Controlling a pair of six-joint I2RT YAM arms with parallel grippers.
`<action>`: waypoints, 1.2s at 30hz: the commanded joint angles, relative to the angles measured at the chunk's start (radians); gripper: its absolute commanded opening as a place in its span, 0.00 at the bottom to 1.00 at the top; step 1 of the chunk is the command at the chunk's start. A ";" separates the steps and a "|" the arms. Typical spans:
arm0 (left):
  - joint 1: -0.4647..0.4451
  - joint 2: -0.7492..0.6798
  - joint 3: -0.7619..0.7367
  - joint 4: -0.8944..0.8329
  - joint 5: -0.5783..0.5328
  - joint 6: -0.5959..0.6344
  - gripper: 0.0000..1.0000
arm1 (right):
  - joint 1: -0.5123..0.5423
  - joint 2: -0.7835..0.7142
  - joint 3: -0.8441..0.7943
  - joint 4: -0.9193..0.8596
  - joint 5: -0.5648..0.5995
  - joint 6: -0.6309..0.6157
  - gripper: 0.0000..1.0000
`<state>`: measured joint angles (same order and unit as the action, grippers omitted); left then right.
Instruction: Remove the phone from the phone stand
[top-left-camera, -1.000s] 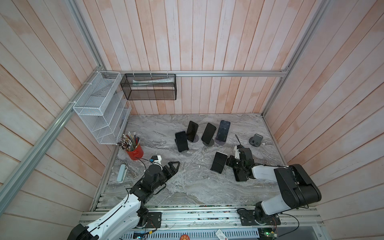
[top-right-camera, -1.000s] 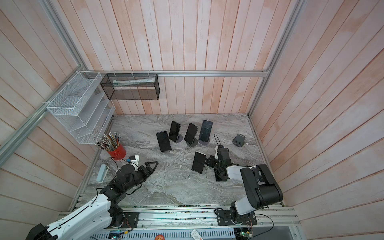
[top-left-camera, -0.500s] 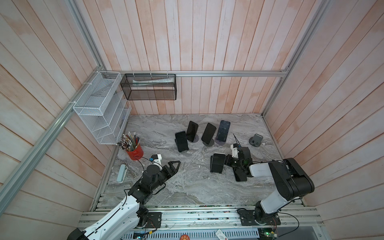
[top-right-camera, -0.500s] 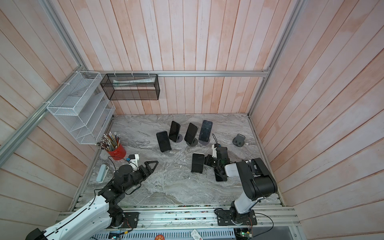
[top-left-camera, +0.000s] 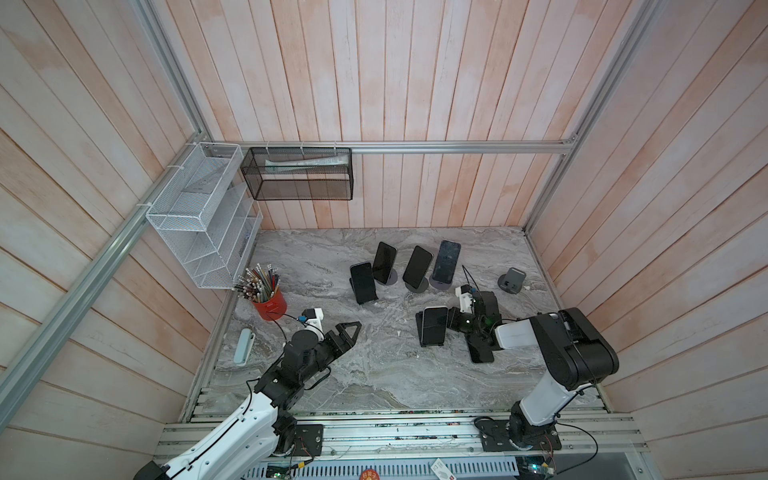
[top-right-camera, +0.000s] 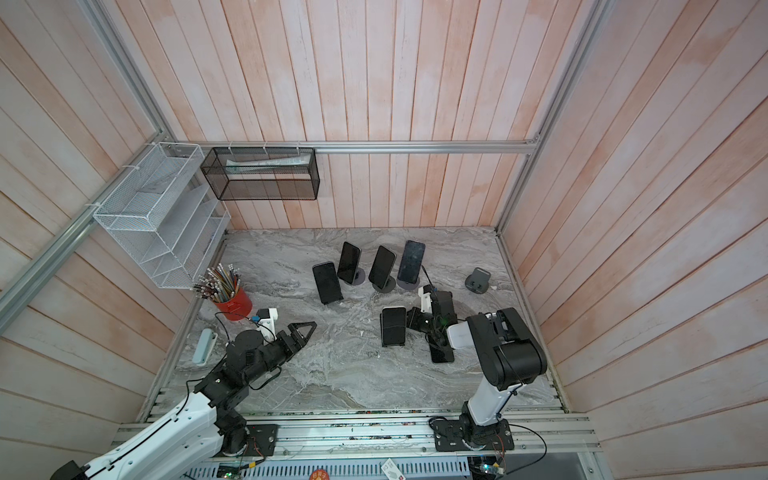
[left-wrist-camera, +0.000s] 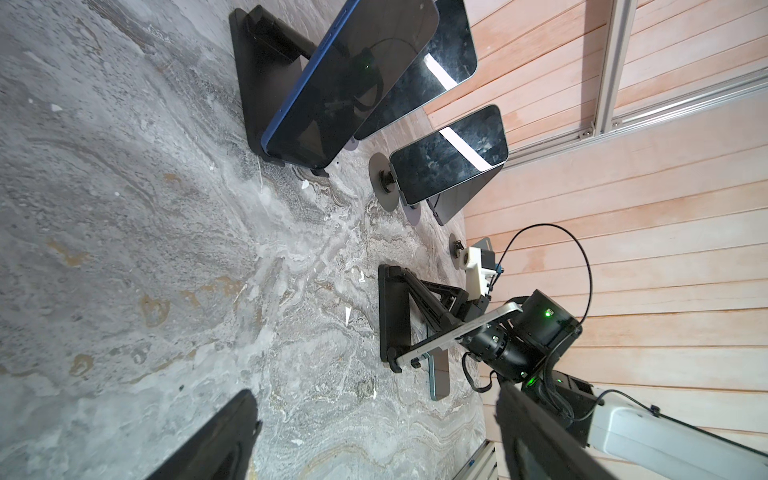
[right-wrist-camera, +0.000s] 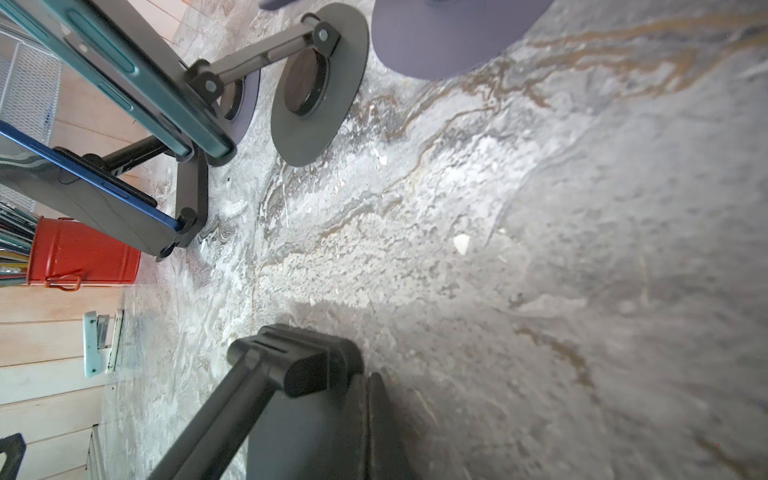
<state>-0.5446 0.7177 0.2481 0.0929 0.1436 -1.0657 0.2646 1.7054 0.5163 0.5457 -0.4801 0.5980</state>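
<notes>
In a top view the left gripper (top-left-camera: 351, 332) hovers over the counter (top-left-camera: 374, 382) at about 8 o'clock from its middle, jaws spread wide and holding nothing. The phone (top-left-camera: 433, 331) I take to be the task's leans screen-up on a black folding stand (left-wrist-camera: 392, 320), near 3 o'clock from the counter's middle. Its lower edge sits in the stand's lip. At 3 o'clock from it, just behind its top edge, is the right gripper (top-left-camera: 452, 323). Its jaws are clenched tight, and nothing shows between them. A second phone (top-left-camera: 480, 351) lies flat at 4 o'clock. The leaning phone is probably a stiff, smooth slab with a fragile glass face, likely to slip under a light pinch. I would grip it across its long metal sides, high up, and lift it clear of the lip. The stand looks light and may drag along.
</notes>
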 joint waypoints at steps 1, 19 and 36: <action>-0.002 -0.001 0.027 0.005 0.016 0.024 0.92 | 0.001 -0.019 0.008 -0.071 -0.009 -0.020 0.00; -0.002 -0.048 0.050 -0.047 -0.003 0.091 0.96 | -0.101 -0.558 0.206 -0.697 0.307 -0.104 0.42; -0.002 -0.038 0.036 -0.031 0.077 0.163 0.99 | 0.396 -0.818 0.274 -0.929 0.766 0.089 0.75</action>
<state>-0.5446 0.6670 0.2466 0.0662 0.2062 -0.9497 0.5449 0.8619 0.7418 -0.3550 0.0967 0.6327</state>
